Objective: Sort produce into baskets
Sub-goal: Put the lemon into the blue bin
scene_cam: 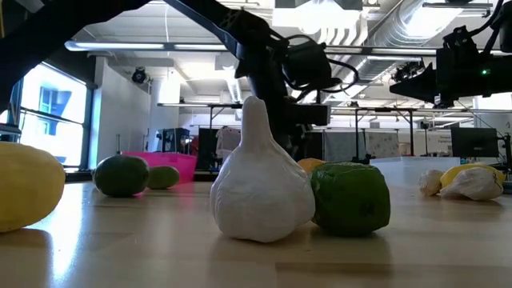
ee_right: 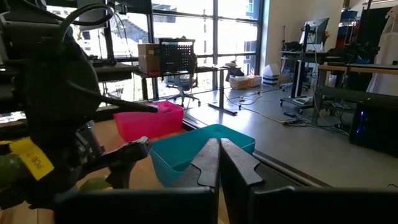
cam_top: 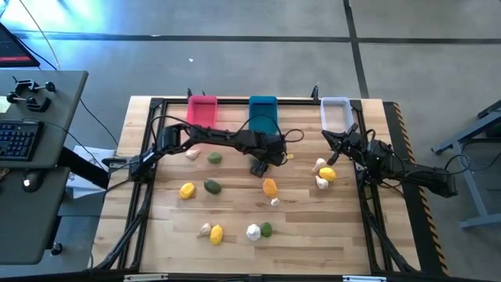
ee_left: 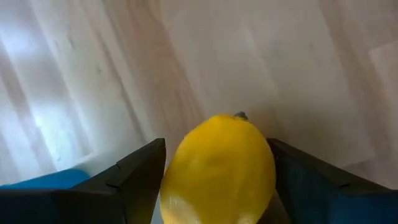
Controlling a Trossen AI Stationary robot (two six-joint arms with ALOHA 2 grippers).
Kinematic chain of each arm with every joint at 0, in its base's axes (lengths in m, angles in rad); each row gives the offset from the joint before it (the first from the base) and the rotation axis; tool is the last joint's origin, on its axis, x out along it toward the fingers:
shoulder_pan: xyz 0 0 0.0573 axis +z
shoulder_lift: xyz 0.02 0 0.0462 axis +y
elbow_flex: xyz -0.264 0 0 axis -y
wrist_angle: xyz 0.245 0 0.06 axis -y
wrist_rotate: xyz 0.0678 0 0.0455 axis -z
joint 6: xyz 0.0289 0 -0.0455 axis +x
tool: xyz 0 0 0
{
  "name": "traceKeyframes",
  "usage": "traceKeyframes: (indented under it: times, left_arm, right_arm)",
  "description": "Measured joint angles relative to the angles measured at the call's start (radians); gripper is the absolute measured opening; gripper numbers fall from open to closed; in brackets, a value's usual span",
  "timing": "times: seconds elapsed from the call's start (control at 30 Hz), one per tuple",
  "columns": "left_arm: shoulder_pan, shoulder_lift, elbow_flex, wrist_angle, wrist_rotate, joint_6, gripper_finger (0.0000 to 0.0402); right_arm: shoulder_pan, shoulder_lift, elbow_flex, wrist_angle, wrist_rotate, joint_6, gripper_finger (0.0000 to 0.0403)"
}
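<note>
Yellow filled my left wrist view: a toy lemon (ee_left: 217, 169) sat between the left gripper's (ee_left: 217, 186) two dark fingers (ee_left: 134, 177), which stood apart on either side of it, close against its sides; I could not tell whether they pressed it. From above, that left gripper (cam_top: 262, 163) hung just in front of the blue basket (cam_top: 263, 113), over the toy lemon.

Taking the blue basket as my landmark, the pink basket (cam_top: 203, 110) stood just to its left and the pale white basket (cam_top: 335, 110) off to its right, all three along the far edge. The right gripper (cam_top: 342, 139) waited just in front of the pale one, its fingers (ee_right: 219, 163) pressed together on nothing.

The rest of the produce lay scattered nearer me than the blue basket: an orange-yellow piece (cam_top: 269, 187) with a small white one (cam_top: 275, 202) beside it, a dark green piece (cam_top: 211, 186) next to a yellow one (cam_top: 186, 189), and a yellow piece (cam_top: 327, 174) with a garlic (cam_top: 322, 183) just to its left. At the near edge, a white garlic bulb (scene_cam: 260, 180) touched a green fruit (scene_cam: 350, 198).
</note>
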Motion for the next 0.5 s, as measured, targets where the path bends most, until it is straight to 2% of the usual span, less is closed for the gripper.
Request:
traceKeyframes:
  times: [0.23,0.5]
  left_arm:
    - [-0.007,-0.002,0.011,-0.02,0.026,-0.115,0.0204]
    - [0.026,-0.012,0.174,-0.145,0.117,-0.326,0.0193]
  right_arm:
    - [0.0,0.0,0.0,0.0,-0.001,0.0,0.0]
    - [0.0,0.0,0.0,0.0,-0.001,0.0,0.0]
